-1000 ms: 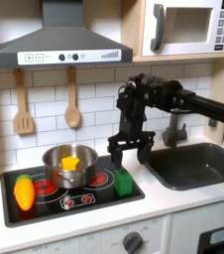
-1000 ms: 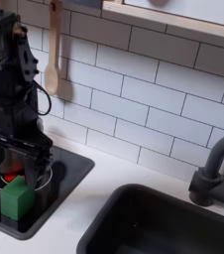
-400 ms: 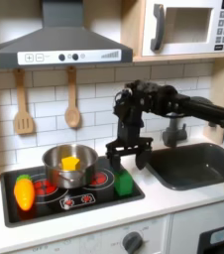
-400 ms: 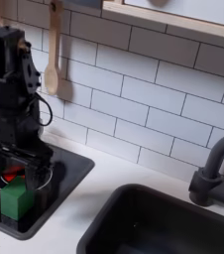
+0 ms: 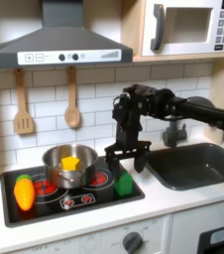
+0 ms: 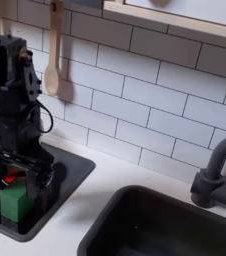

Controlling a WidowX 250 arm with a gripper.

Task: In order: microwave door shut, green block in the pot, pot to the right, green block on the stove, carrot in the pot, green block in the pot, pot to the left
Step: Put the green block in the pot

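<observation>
White subway tile ran behind the whole toy kitchen, with 2 wooden utensils (image 5: pixel 23 103) hanging under the grey hood (image 5: pixel 59 45). Up top, the microwave door (image 5: pixel 181 27) looked already closed, so I counted that bit done.

I was parked over the stove (image 5: pixel 55 203) at its sink-side corner, my gripper (image 5: pixel 128 159) pointing straight down with both fingers spread wide and nothing between them. The green block (image 5: pixel 123 183) sat on the black cooktop right underneath – in the second exterior view it showed low between my 2 fingers (image 6: pixel 13 200), just beside the red burner. So the thing I wanted lay pretty much directly below me, not off to a side. My guess was that the next bit only needed a short straight drop and a squeeze, no sideways shuffle.

The block looked a little taller than wide, standing upright, so closing across its narrow faces seemed the sane bet.

The pot (image 5: pixel 70 167) was on the burner towards the first exterior view's left of me, with a yellow piece (image 5: pixel 70 162) inside it. The carrot (image 5: pixel 24 191) lay further left at the stove's edge – well apart from my fingers. The sink (image 5: pixel 198 165) was off on the other side.
</observation>
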